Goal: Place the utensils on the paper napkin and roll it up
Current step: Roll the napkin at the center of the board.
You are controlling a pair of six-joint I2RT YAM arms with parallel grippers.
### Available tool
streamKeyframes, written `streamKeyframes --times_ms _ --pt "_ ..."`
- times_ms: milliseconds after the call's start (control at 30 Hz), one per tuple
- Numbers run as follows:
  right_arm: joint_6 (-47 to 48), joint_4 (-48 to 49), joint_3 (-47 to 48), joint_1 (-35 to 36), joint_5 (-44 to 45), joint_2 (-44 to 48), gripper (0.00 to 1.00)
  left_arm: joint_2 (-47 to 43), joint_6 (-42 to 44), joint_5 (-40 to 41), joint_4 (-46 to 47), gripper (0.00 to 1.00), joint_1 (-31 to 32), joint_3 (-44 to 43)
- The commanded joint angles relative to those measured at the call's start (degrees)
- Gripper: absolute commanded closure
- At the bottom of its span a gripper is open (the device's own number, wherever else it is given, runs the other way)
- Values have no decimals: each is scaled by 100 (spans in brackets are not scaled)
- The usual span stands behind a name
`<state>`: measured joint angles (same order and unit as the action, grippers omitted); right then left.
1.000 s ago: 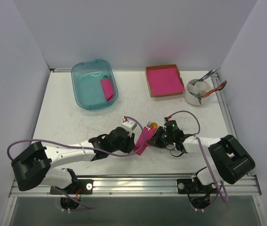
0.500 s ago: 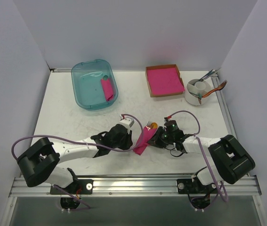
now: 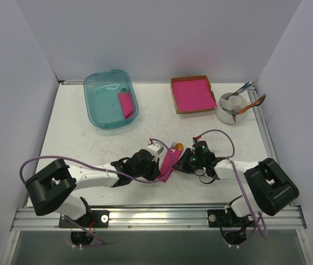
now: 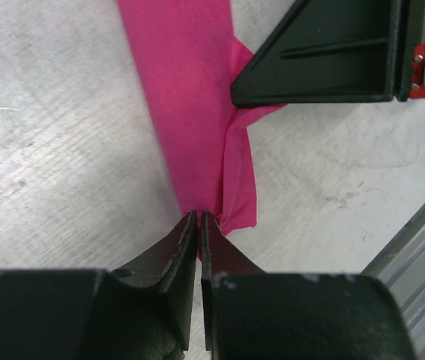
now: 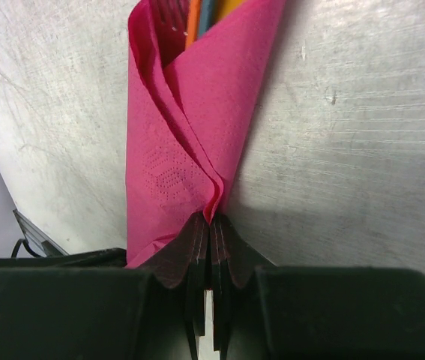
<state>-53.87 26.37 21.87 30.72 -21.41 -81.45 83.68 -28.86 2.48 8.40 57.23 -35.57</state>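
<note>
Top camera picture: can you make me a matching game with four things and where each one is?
Things:
1. paper napkin
2. teal tub
3. stack of pink sheets
4. white cup

Places on the table:
A. back right corner
B. back left
C. front middle
D. back, just right of the middle

Pairs: 1-C, 2-B, 3-D, 4-A
</note>
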Motion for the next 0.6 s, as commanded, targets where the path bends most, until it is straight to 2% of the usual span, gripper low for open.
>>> streamKeyframes --times_ms 0,233,567 --pt "131 -255 -60 -40 322 -134 100 17 74 -108 460 86 235 147" --pt "96 -211 -104 -40 348 -161 100 114 161 217 355 86 569 112" --pt "43 -167 -121 -48 401 -196 100 360 434 1544 -1032 82 1510 -661"
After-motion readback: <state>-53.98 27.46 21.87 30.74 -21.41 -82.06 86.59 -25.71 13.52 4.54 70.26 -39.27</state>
